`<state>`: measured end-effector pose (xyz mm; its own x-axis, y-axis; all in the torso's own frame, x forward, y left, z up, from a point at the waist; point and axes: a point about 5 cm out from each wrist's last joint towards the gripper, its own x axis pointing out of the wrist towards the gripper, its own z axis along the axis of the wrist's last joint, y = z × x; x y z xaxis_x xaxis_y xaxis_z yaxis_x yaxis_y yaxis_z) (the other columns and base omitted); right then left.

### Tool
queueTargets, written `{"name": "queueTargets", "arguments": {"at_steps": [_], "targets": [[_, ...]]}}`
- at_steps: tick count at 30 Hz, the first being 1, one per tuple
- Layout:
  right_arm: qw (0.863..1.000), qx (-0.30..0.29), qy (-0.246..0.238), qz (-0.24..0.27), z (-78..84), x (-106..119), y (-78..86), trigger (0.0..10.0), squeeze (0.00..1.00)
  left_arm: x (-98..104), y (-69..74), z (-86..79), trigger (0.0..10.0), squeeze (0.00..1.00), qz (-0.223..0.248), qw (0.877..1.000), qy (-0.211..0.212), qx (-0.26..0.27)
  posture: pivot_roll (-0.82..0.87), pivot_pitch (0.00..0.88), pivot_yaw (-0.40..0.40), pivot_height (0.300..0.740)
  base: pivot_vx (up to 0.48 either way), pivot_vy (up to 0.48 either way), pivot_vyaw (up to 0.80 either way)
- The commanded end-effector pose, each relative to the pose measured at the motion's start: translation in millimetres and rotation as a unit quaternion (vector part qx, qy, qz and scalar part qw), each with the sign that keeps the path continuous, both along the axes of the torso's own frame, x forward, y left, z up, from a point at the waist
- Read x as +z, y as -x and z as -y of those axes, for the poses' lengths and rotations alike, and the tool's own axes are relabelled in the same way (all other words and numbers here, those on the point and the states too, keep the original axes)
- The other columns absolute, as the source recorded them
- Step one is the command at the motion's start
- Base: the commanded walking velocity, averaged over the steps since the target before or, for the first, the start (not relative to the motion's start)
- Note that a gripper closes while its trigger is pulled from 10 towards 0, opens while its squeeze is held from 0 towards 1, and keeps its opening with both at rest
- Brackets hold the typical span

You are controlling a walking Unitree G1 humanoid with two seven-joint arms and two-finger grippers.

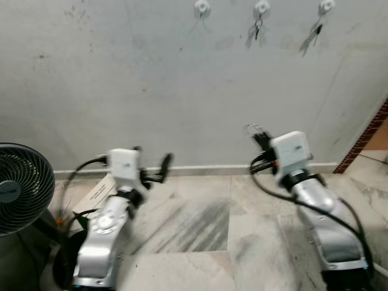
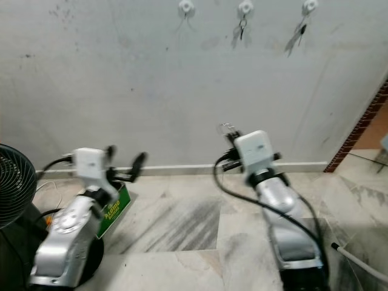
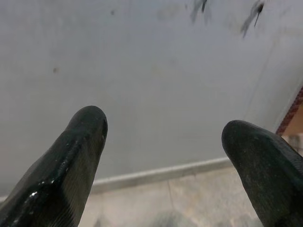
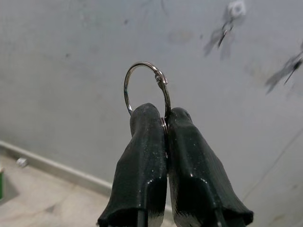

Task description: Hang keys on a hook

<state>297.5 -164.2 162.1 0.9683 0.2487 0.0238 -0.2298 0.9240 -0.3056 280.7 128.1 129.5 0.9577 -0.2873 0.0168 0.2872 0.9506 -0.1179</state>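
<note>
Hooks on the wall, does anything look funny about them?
Nothing is broken. Of the three white hooks, the middle hook and right hook already carry keys, while the left hook looks bare. The right gripper is shut on a key ring, low below the hooks.

The green box [image 2: 115, 209] bears yellow lettering, too blurred to read.

keys [image 4: 163, 124] hidden between right pincer [image 4: 166, 118] fingers, fan [image 1: 21, 188] cut off
</note>
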Motion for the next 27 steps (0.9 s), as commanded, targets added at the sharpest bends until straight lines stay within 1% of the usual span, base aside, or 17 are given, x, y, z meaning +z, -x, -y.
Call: {"name": "queueTargets", "arguments": {"at_steps": [1,5,11,20,27], "targets": [[1.0,0.024,-0.003,0.013,-11.0,9,-0.7,10.0,0.0,0,-1.5,-10.7,10.0,0.0,0.004,1.0,-0.006,0.018,-0.06,0.0,-0.006,0.74,0.379,0.251,0.0],[0.999,0.029,0.004,0.015,-12.1,11,-2.9,10.0,0.0,0,-2.3,-7.5,10.0,0.0,0.006,1.0,-0.002,0.02,-0.06,0.0,-0.024,0.74,0.386,0.247,0.0],[0.999,0.042,0.007,0.023,-20.4,16,-5.2,10.0,0.0,-2,-0.8,-8.1,10.0,0.0,0.006,1.0,-0.001,0.022,-0.06,0.0,-0.025,0.74,0.382,0.251,0.0],[0.999,0.04,0.007,0.024,-21.7,15,-5.6,10.0,0.0,-1,-3.1,-9.2,10.0,0.0,0.009,1.0,0.0,0.026,-0.06,0.0,-0.021,0.74,0.383,0.251,0.0],[0.999,0.036,0.007,0.022,-21.1,13,-4.8,10.0,0.0,-3,-2.4,-6.6,10.0,0.0,0.005,1.0,-0.001,0.023,-0.05,0.0,-0.011,0.74,0.373,0.0,0.0]]}}
